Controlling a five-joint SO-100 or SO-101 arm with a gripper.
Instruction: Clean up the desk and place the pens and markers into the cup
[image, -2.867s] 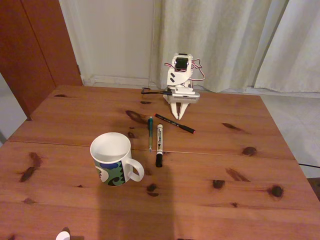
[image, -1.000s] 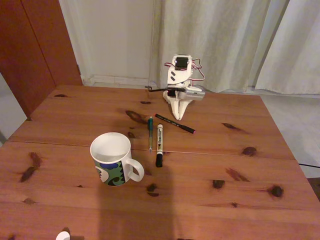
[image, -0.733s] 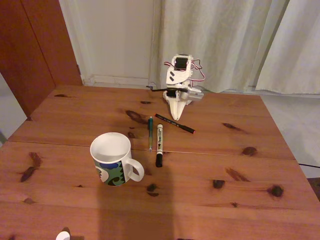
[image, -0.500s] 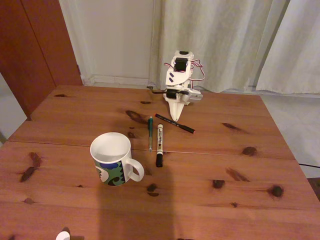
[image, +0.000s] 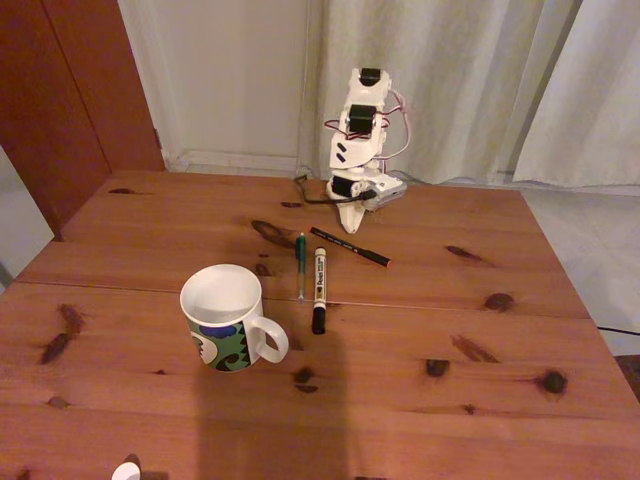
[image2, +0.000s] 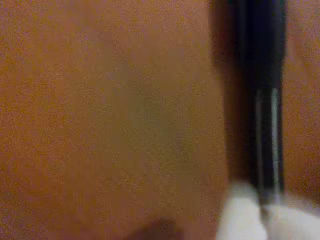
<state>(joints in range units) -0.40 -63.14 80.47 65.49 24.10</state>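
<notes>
On the desk (image: 140, 250), the cup (image: 228, 342) stands upright at the front left, handle to the right. Right of the cup lie the teal-green pen (image: 300, 266) and the white marker (image: 318, 285), side by side. The black pen with a red tip (image: 356, 249) lies slanted behind them. My gripper (image: 346, 226) points down at the back, its tip just above the black pen's far part, and it looks shut with nothing held. In the wrist view the blurred black pen (image2: 262, 75) runs down to the white fingertips (image2: 240, 212) of the gripper (image2: 262, 216).
Curtains (image: 450, 80) and a white wall stand behind the desk, with a reddish wooden door (image: 60, 90) at the left. The white arm (image: 360, 130) rises at the desk's back edge. Bare wood spreads across the front and right of the desk.
The arm's upper links have lifted and stretched upward, and the wrist has turned. The gripper tip stays near the black pen. Cup, pens and marker have not moved.
</notes>
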